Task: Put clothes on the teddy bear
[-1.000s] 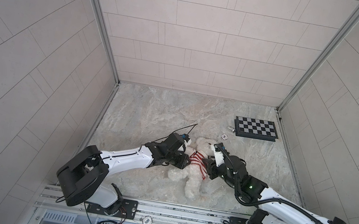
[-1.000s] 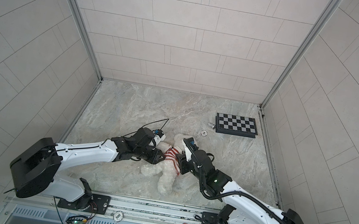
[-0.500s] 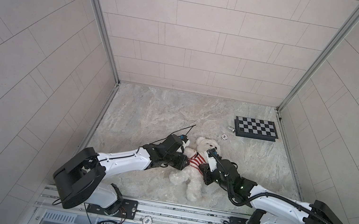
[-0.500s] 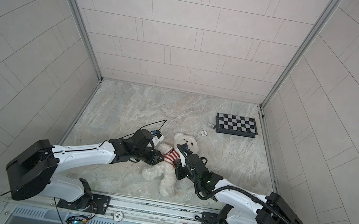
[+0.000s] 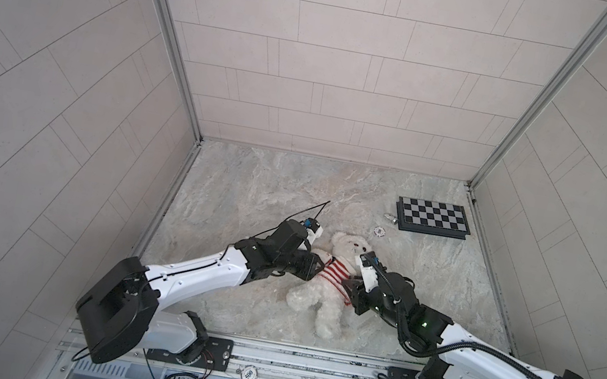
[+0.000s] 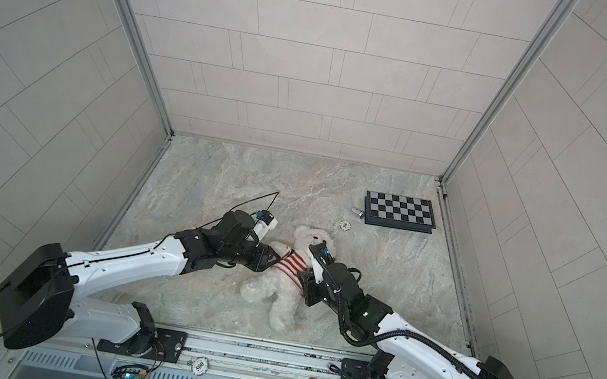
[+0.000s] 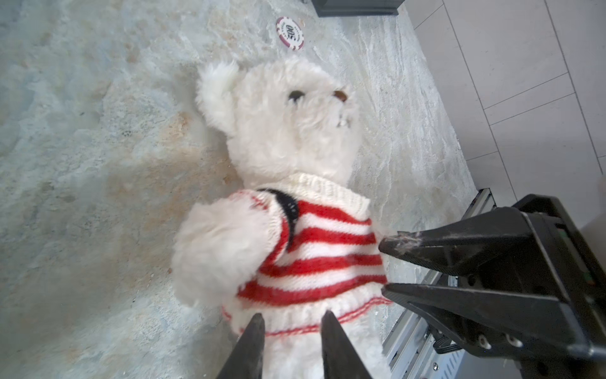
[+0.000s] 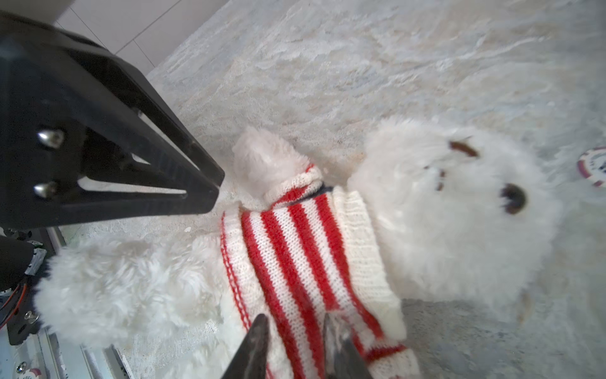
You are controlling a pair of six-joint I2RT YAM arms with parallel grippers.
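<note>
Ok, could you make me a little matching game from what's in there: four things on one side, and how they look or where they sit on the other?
Things:
1. teddy bear
2. sweater
3. poker chip
4. checkerboard

Descriptions:
a. black and white squares, in the far right corner
b. red and white stripes, worn on the torso
c. fluffy white, lying face up
d. small and round, just beyond the bear's head

Pairs: 1-c, 2-b, 3-d, 4-a

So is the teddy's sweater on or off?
On. The striped sweater wraps the teddy bear at the chest, collar at its neck, one arm through a sleeve.
</note>
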